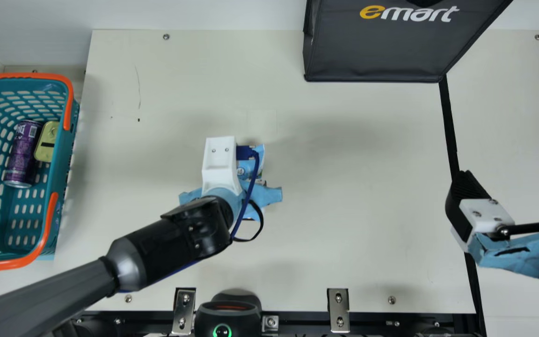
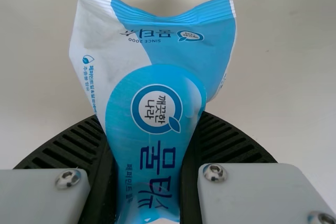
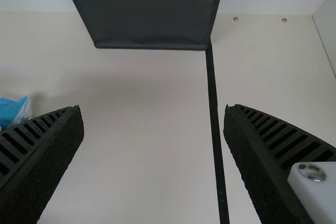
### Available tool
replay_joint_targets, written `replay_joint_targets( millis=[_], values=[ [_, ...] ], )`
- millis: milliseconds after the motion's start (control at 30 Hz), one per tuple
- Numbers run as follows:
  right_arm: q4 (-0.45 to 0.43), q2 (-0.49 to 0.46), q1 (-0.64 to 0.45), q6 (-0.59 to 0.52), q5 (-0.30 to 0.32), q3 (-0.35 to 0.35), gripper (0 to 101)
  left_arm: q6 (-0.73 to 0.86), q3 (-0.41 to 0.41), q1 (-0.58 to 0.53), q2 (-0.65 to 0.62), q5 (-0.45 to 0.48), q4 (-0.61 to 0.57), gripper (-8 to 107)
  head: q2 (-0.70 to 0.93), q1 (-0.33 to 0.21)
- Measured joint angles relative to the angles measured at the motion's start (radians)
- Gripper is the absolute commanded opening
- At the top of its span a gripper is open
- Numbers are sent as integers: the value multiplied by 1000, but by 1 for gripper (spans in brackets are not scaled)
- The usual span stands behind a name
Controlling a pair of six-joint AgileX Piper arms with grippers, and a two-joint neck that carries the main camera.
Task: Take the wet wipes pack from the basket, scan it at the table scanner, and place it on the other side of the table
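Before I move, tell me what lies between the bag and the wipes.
Nothing stands between the bag and the wipes: the main view shows just bare table there.

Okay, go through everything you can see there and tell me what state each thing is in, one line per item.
Wet wipes pack: gripped, pinched in at the middle
Left gripper: shut on the pack
Right gripper: open, nothing between its fingers
Basket: holding two items
Purple can: lying on its side in the basket
Gold tin: in the basket, beside the can
Scanner: green light on
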Motion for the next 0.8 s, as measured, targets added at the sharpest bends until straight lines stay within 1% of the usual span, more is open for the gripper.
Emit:
replay_joint_targets(
  millis=[267, 567, 800],
  values=[
    [0, 0, 0, 0, 0, 0, 95, 78, -94, 23, 67, -38, -93, -8, 0, 0],
    [0, 0, 0, 0, 0, 0, 95, 125, -240, 12, 166, -25, -185, -8, 0, -2],
    [0, 0, 0, 0, 0, 0, 95, 128, -348, -11, 236, 4, -227, 15, 0, 0]
  ],
)
